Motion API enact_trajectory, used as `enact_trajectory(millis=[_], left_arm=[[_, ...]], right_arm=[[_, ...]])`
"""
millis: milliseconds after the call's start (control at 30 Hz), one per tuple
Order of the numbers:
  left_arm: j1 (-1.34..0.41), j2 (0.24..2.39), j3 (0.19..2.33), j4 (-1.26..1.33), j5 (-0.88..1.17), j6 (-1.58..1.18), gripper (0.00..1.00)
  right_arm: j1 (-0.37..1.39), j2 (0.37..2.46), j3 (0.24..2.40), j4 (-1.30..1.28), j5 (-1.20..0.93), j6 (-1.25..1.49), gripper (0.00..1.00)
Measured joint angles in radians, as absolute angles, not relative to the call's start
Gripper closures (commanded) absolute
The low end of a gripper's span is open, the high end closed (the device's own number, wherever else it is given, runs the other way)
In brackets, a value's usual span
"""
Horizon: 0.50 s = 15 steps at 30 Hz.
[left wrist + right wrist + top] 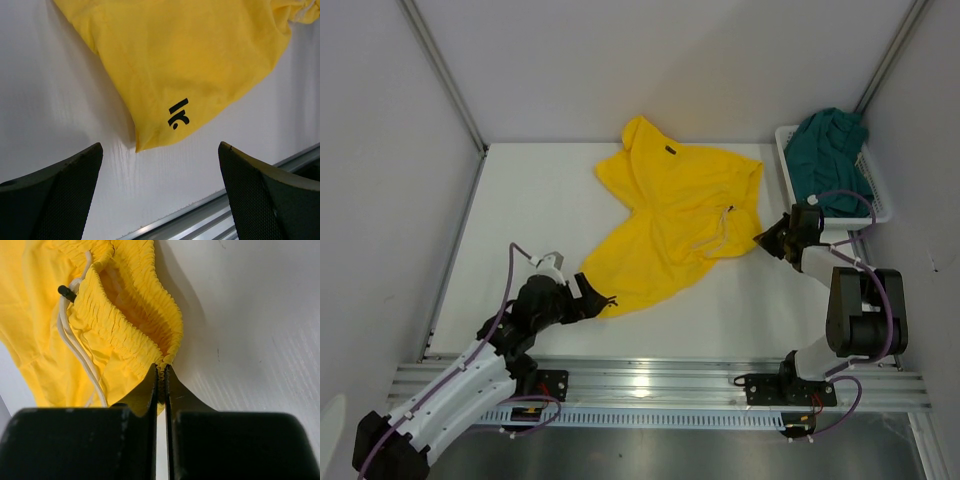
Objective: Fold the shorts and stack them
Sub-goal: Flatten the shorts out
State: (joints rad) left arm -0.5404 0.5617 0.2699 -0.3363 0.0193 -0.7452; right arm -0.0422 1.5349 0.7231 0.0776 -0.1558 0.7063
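The yellow shorts lie spread on the white table, their dark logo showing near one leg corner. My right gripper is shut on the elastic waistband of the yellow shorts at its right end; from above that gripper sits at the garment's right edge. My left gripper is open just short of the near leg corner, not touching the cloth, its fingers wide apart. The dark teal shorts lie bunched in the white basket.
The basket stands at the back right against the wall. A metal rail runs along the table's near edge, close behind my left gripper. White drawstrings hang from the waistband. Grey walls close in on both sides.
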Motion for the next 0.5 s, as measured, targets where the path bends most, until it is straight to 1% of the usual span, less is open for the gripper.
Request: enact_trajectory(millis=[167, 200, 367, 500], left_arm=[[-0.591, 0.55, 0.263, -0.333, 0.016, -0.807, 0.02], [-0.596, 0.535, 0.256, -0.333, 0.013, -0.823, 0.01], [-0.628, 0.428, 0.209, -0.34, -0.009, -0.902, 0.01], [-0.638, 0.492, 0.209, -0.32, -0.029, -0.908, 0.02]], right_arm=[[-0.049, 1.564, 0.739, 0.083, -0.143, 0.712, 1.0], [-0.049, 1.578, 0.739, 0.091, -0.143, 0.72, 1.0], [-0.046, 1.609, 0.708, 0.173, -0.142, 0.749, 1.0], [-0.045, 1.608, 0.688, 0.221, -0.144, 0.759, 1.0]])
